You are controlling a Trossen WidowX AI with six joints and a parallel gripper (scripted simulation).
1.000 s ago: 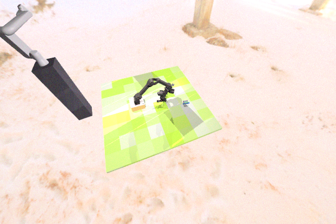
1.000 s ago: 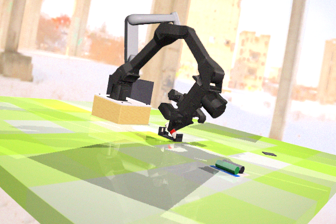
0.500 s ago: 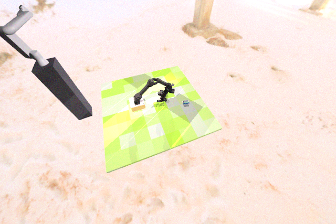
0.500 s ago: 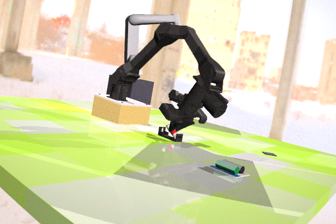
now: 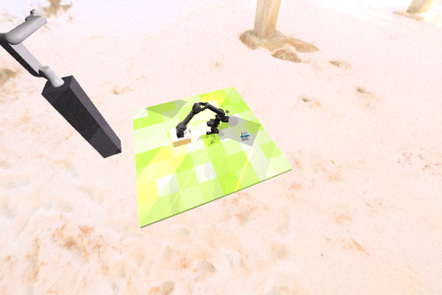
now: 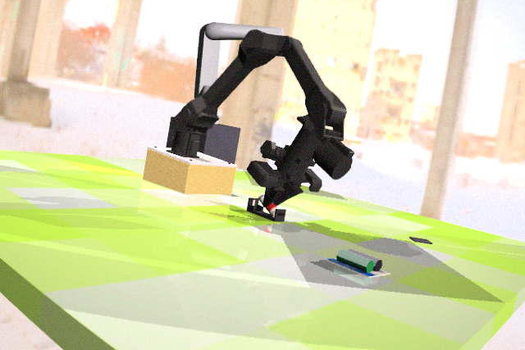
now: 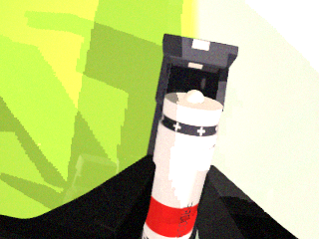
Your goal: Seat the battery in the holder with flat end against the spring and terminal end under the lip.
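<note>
The hand (image 6: 274, 202) is clenched on the battery (image 7: 181, 169), a white cell with a red band, holding it tilted over the dark holder (image 6: 266, 211); its nub end points into the holder's far wall, and its flat end sits back between the fingers

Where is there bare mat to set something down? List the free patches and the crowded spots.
Free: the wide near stretch of the mat, in front of the wooden base block and left of the green cylinder. Also the strip between the holder and that cylinder.

Crowded: around the holder, where the gripper holds the battery tilted over it.
</note>
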